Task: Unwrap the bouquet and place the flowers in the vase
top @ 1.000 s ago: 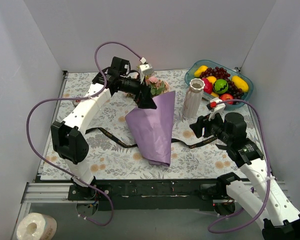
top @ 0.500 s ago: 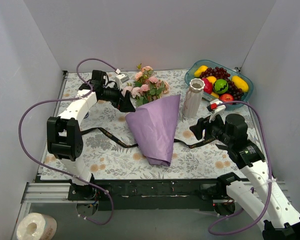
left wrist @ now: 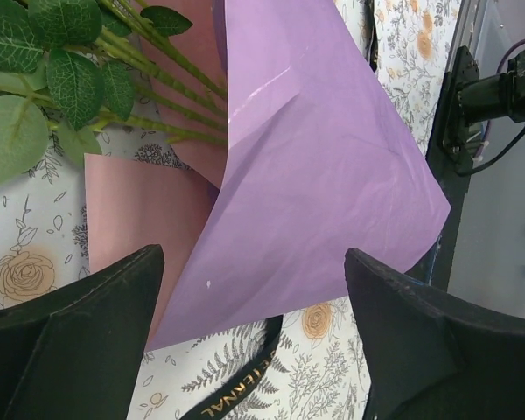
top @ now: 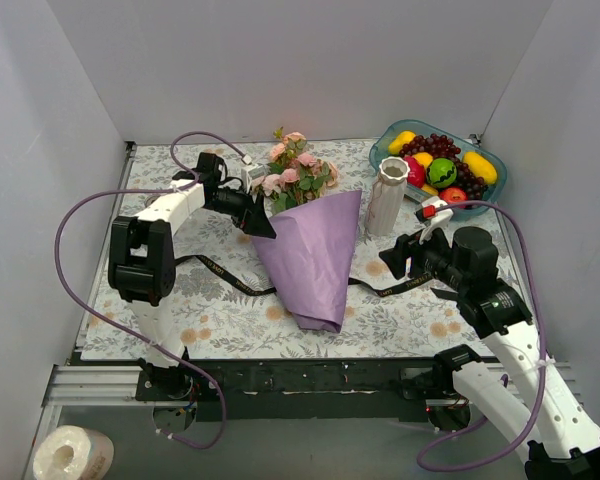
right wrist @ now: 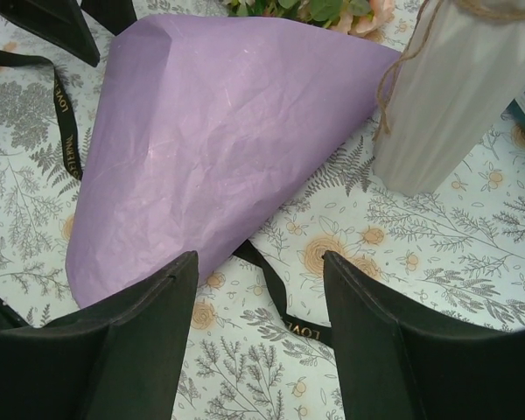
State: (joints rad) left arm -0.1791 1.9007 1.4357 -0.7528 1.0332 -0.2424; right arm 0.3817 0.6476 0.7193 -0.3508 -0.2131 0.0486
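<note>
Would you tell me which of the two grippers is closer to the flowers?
The left gripper: it sits right beside the flowers, at the edge of the purple paper, while the right gripper is over by the vase.

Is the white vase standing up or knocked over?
Standing up. The vase rests on its base, wavy rim on top, beside the purple paper.

"How did the bouquet (top: 305, 235) lie?"

"On its side, mid-table (top: 180, 320). The purple paper (top: 315, 260) was a loose cone with its tip nearest the arms, and the black ribbon (top: 220, 270) trailed slack on both sides."

"And the flowers (top: 295, 175)?"

"Pink and peach blooms with green leaves poked from the cone's far mouth."

"The vase (top: 385, 197)?"

"White, ribbed and upright, just right of the paper."
</note>
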